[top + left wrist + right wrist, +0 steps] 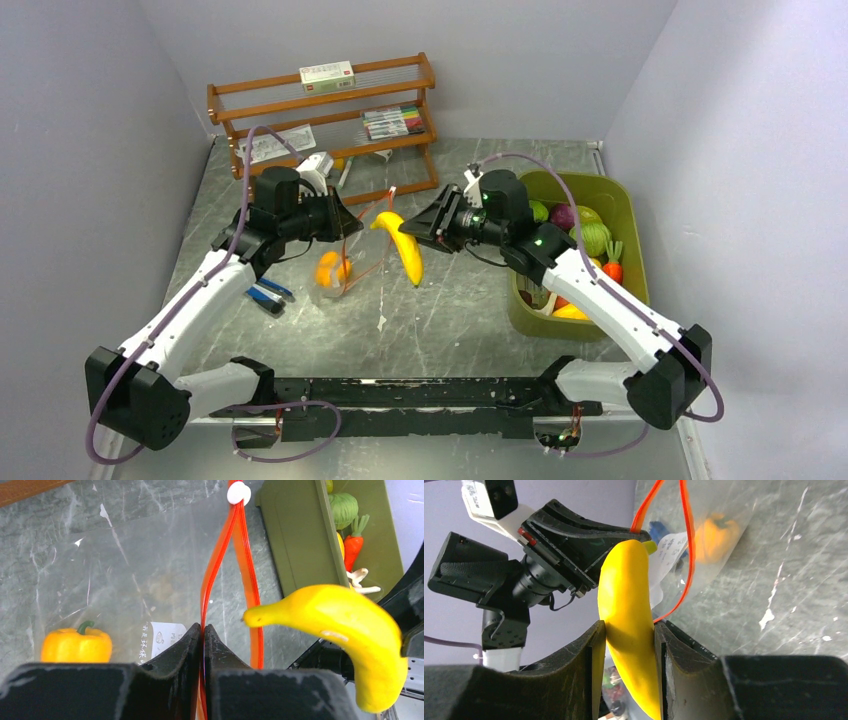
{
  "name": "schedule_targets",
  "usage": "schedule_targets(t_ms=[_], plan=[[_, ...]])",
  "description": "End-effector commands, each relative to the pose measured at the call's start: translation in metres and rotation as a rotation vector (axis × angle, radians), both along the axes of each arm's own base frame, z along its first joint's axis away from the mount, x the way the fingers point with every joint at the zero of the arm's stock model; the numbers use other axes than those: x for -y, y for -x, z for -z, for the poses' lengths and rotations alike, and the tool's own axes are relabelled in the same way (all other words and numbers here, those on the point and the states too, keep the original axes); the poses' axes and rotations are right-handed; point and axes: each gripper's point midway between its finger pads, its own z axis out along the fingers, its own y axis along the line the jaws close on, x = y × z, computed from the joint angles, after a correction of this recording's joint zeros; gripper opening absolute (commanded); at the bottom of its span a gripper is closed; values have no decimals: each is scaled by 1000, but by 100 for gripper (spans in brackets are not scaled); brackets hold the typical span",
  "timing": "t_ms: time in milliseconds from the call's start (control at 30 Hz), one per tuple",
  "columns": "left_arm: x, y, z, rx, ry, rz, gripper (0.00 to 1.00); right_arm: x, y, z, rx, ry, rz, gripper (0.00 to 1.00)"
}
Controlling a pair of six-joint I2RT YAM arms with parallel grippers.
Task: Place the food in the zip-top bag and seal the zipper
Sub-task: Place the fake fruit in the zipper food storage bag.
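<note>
left fingers [170,655] clamped on zipper [252,590] | right fingers [579,665] gripping banana [629,620] | tip beside gaping zip-top bag [125,555]

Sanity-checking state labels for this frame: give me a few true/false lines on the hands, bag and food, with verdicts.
1. The right hand grips the banana. True.
2. The left hand is open, clear of the zip-top bag. False: it is shut on the bag's zipper.
3. The zipper is sealed. False: its two strips stand apart, so the mouth is open.
4. A yellow-orange pepper lies inside the bag. True.
</note>
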Motion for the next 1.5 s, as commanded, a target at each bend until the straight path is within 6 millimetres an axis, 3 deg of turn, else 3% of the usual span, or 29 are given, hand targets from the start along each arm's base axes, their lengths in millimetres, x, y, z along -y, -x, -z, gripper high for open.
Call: schedule_targets(t_ms=[0,467,1033,1467], plan=[[4,1,-15,57,35,14,7,-18,5,9,-132,-58,20,28],[4,11,-20,75,49,42,7,-40,-8,37,-251,1,142,31],[9,18,-17,49,88,62,7,-47,-46,44,-300,-53,323,34],[11,18,-17,45,90,72,7,-54,-61,50,-333,-63,391,37]])
